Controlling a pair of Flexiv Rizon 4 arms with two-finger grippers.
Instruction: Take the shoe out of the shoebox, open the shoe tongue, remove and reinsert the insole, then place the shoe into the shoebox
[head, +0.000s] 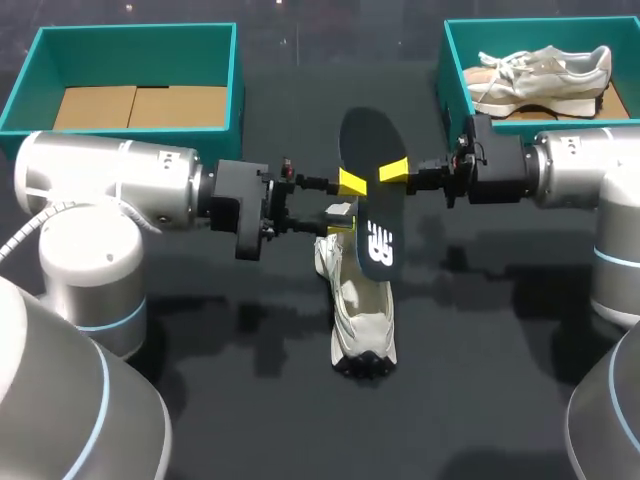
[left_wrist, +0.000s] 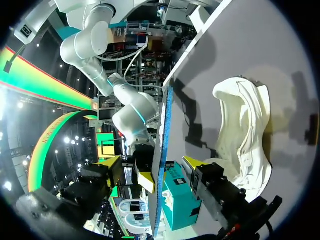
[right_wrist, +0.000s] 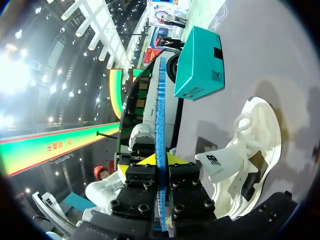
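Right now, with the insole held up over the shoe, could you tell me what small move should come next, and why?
Probably draw the open left hand back from the insole. Its fingers straddle the insole with a gap showing, while the right hand alone grips it above the shoe; the right has taken it over, so the left can let go.

The insole (head: 368, 190) was held up over the middle of the table (head: 480, 380). It was pinched from the right by the right gripper (head: 393, 171) and bracketed from the left by the parted fingers of the left gripper (head: 346, 197). Just under it, running on toward the near side, the shoe (head: 360, 320) was laid on the table. The left shoebox (head: 20, 95) was set at the far left and the right shoebox (head: 452, 70) at the far right, with a second shoe (head: 540, 72) laid inside it.
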